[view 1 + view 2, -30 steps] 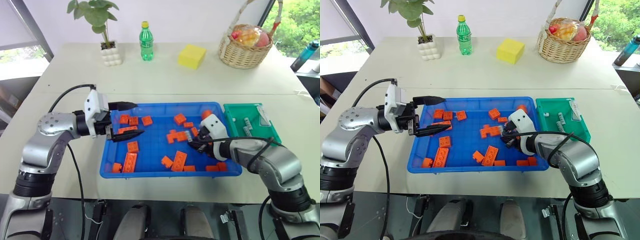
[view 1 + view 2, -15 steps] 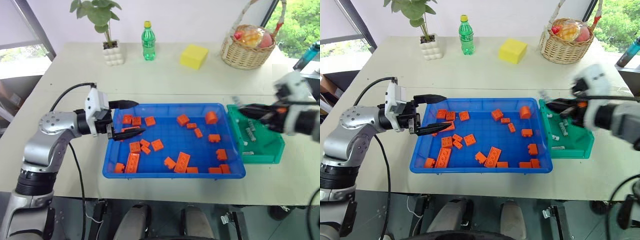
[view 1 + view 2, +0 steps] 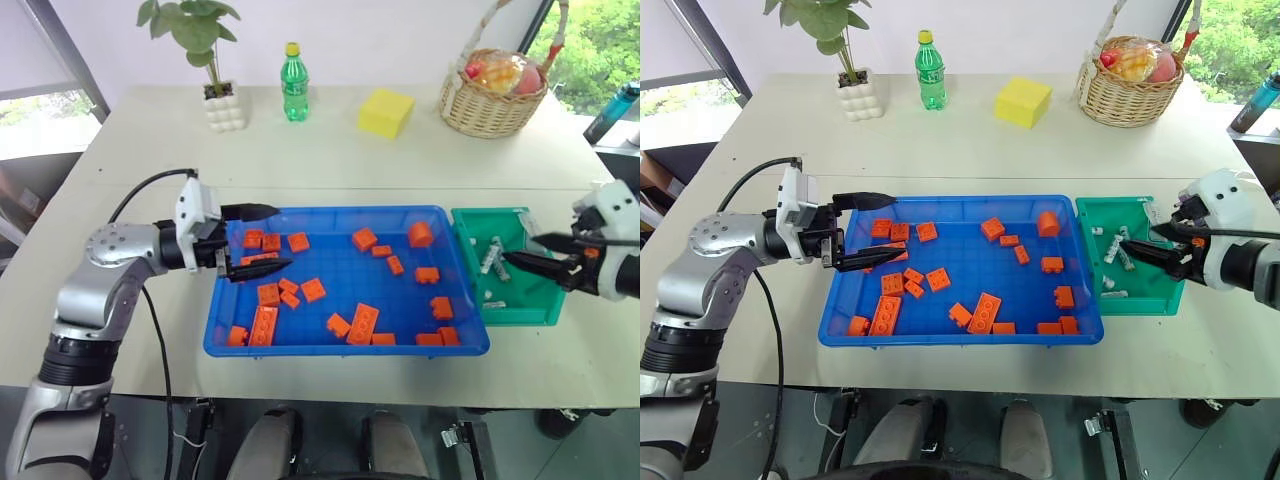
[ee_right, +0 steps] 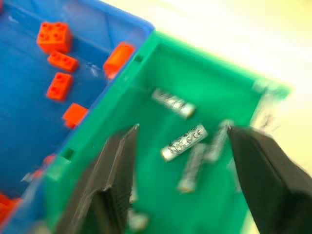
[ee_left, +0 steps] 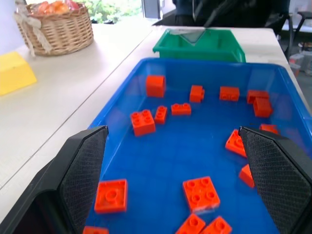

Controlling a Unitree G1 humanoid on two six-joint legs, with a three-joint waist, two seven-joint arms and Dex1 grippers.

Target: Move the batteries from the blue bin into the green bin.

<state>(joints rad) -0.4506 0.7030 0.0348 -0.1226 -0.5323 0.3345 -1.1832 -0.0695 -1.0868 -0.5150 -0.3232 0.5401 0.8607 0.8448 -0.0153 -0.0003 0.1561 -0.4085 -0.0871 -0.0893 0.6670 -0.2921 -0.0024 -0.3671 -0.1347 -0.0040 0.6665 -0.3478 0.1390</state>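
Note:
The blue bin (image 3: 340, 350) sits mid-table with several orange bricks (image 3: 362, 322) scattered in it. To its right stands the green bin (image 3: 520, 320), where several silvery batteries (image 4: 184, 143) lie loose on the floor. My right gripper (image 3: 518, 248) hovers over the green bin, open, with nothing between its fingers. My left gripper (image 3: 283, 237) is open above the blue bin's left end, holding nothing.
Along the far side of the table stand a potted plant (image 3: 221, 105), a green bottle (image 3: 292, 85), a yellow block (image 3: 384, 112) and a wicker basket of fruit (image 3: 492, 95). A blue bottle (image 3: 610, 112) stands beyond the table's right end.
My right gripper left the blue bin's right part, where it was shut, swung up and right over the green bin, and opened. The left gripper stayed put.

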